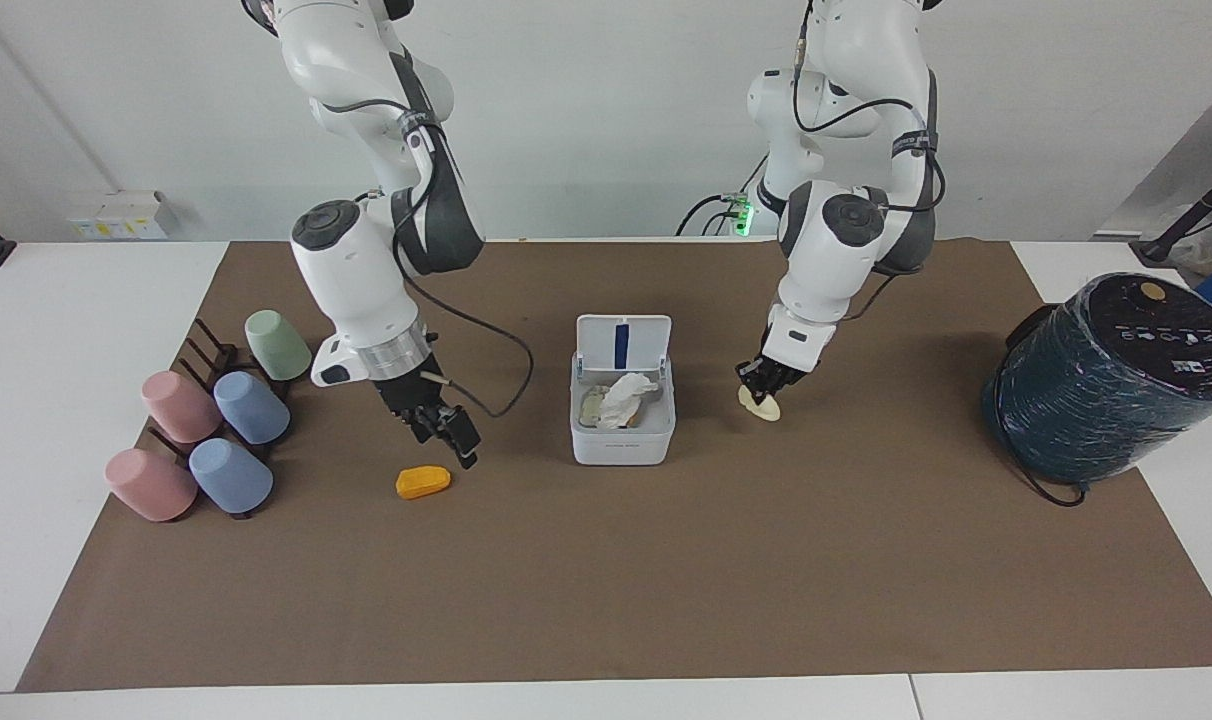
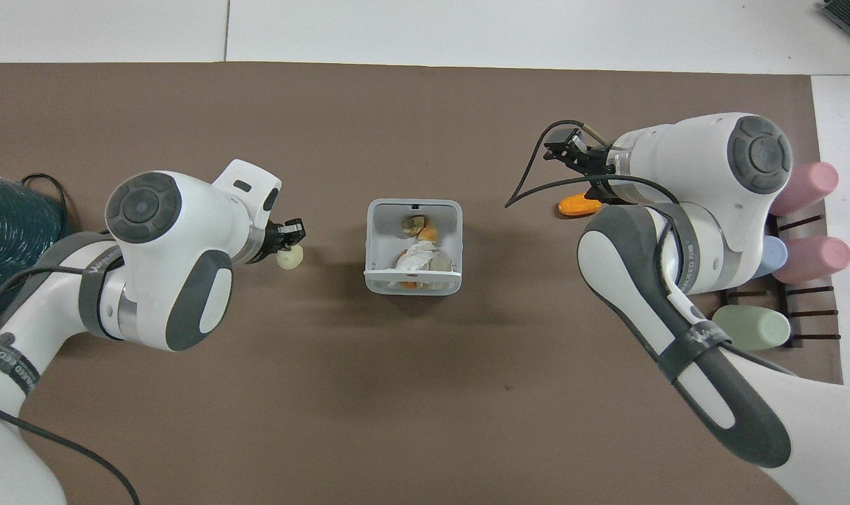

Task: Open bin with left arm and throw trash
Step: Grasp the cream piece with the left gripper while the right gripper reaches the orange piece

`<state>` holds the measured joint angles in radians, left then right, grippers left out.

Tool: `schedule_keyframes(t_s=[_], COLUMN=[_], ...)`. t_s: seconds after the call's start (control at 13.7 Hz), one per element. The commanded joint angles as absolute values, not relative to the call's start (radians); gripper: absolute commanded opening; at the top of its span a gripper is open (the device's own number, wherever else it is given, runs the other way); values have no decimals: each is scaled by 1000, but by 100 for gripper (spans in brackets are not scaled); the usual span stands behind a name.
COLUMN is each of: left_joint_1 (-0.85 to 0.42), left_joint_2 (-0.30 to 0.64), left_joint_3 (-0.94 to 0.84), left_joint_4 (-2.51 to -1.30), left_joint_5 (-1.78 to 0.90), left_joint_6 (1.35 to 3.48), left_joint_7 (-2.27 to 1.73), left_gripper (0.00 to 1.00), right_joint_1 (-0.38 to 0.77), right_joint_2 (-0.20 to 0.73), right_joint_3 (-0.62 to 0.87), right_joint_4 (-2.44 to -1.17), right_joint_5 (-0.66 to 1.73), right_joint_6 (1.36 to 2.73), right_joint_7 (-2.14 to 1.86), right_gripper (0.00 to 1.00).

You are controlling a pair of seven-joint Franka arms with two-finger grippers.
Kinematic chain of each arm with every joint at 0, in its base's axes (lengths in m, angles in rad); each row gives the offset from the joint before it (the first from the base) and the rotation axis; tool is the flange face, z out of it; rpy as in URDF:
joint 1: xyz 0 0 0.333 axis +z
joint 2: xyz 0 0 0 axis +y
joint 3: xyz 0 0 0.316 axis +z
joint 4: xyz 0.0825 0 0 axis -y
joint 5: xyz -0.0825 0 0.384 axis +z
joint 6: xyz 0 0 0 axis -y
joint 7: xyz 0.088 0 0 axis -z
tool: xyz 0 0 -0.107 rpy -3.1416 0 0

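Observation:
The white bin (image 1: 623,442) stands mid-mat with its lid (image 1: 623,343) raised; crumpled white paper (image 1: 626,396) and small lumps lie inside. It also shows in the overhead view (image 2: 413,205). My left gripper (image 1: 766,382) is shut on the pale cream lump (image 1: 762,404) beside the bin, a little above the mat; the lump also shows in the overhead view (image 2: 289,257). My right gripper (image 1: 444,438) is open and empty, well above the mat beside the bright orange lump (image 1: 423,482), which also shows in the overhead view (image 2: 579,205).
A big dark teal cylinder (image 1: 1106,380) stands at the left arm's end of the table. A dark rack with several pastel cups (image 1: 216,415) lies at the right arm's end, close to the right arm.

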<state>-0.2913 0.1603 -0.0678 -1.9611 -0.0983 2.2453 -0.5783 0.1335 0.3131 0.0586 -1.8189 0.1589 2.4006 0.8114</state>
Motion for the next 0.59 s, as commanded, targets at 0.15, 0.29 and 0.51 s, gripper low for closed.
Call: schedule_keyframes(t_s=[0.15,0.29,0.51], left_joint_1=[-317,-389,-465], left_joint_2=[213,225,241], left_joint_3=[-78,-77,-77], left_joint_4=[-1763,-1764,-1776], left_joint_5=[-238,-239,-239], left_joint_6=[2207,2302,2456], left_joint_7=[-696,-790,-874], left_gripper=[8,12,46], right_joint_1=[109,115,106], right_joint_2=[391,437,475], right_joint_3=[72,72,74], right_joint_4=[-1838,-1838,-1838], right_joint_5=[-116,-211,-222], right_joint_6=[2411,2411,2471], right_joint_7=[1137,1233,1246], right_gripper=[100,100,100])
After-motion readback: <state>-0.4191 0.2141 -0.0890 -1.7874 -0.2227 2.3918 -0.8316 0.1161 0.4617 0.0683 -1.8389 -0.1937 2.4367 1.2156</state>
